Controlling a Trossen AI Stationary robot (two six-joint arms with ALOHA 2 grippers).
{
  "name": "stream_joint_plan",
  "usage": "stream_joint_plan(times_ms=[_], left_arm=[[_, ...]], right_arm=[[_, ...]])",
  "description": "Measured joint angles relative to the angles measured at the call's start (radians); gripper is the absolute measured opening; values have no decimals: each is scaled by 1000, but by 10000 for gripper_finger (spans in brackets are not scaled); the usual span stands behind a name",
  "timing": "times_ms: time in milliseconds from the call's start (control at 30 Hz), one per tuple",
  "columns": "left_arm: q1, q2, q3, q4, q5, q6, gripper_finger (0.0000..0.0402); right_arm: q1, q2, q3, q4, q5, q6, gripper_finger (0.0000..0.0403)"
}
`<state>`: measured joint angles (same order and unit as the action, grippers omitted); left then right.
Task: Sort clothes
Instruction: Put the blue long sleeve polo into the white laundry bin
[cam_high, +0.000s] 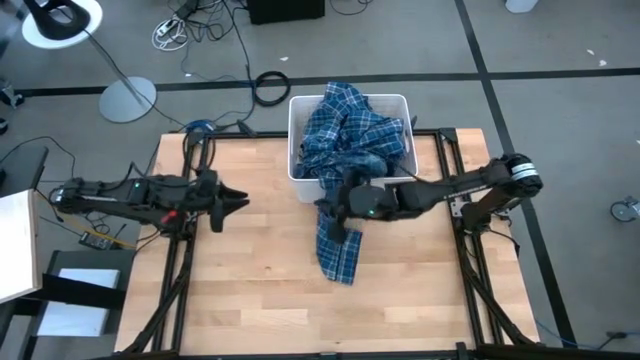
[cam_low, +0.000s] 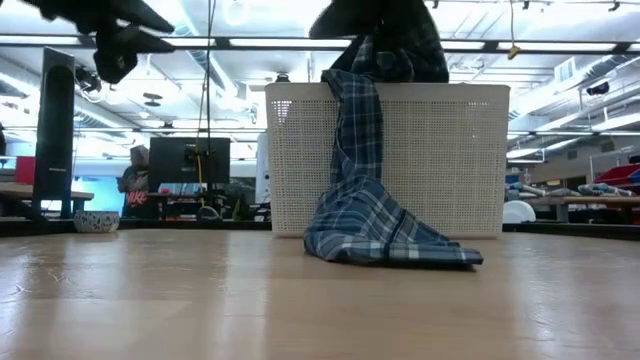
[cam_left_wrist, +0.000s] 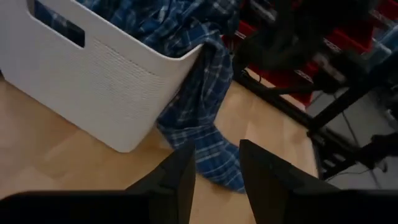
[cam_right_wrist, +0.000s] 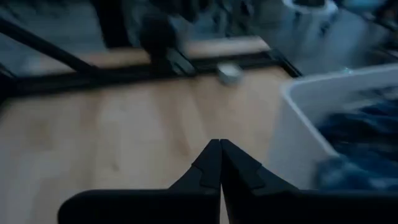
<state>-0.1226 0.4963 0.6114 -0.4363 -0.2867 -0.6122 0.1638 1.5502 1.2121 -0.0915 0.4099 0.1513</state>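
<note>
Soft blue-white plaid shirt (cam_high: 345, 140) spilling from perforated white bin (cam_high: 297, 150) onto pale wood table (cam_high: 250, 280), right gripper (cam_high: 338, 212) pinched closed beside it, left gripper (cam_high: 236, 199) narrowly parted.

Right tool (cam_high: 338, 222) closed; left tool (cam_high: 240, 201) slightly parted, idle.

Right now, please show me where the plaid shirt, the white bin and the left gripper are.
plaid shirt (cam_high: 338, 255): high view, on the part lying on the table.
white bin (cam_low: 440, 160): low view, on its bare front wall.
left gripper (cam_high: 240, 200): high view, between its fingertips, over the table's left side.
</note>
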Motion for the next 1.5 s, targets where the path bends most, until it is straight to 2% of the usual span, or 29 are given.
stream_joint_plan(times_ms=[67, 233, 467, 567, 700, 867, 933, 1167, 1367, 1500], left_arm=[[0, -40, -38, 17, 1, 63, 128], [-2, -78, -81, 12, 25, 154, 128], [-2, -83, -83, -55, 37, 159, 128], [-2, -86, -83, -73, 37, 183, 128], [-2, -86, -83, -75, 27, 234, 128], [-2, -86, -83, -75, 18, 246, 128], [-2, -85, -83, -75, 18, 269, 128], [-2, -85, -83, -71, 18, 295, 128], [-2, -84, -83, -63, 17, 295, 128], [-2, -84, -83, -61, 18, 295, 128]], right_arm=[[-11, 6, 66, -139, 33, 4, 4], [-19, -33, 152, -323, 134, 94, 2], [61, -143, 168, -622, 147, 416, 1], [121, -139, 161, -766, 146, 561, 2], [186, -93, 103, -814, 131, 735, 4], [231, 25, 7, -756, 105, 979, 8], [238, 86, -22, -672, 71, 1016, 20], [241, 263, -33, -452, 68, 996, 103], [220, 394, -33, -274, 177, 985, 187], [190, 501, -32, -121, 239, 886, 219]])
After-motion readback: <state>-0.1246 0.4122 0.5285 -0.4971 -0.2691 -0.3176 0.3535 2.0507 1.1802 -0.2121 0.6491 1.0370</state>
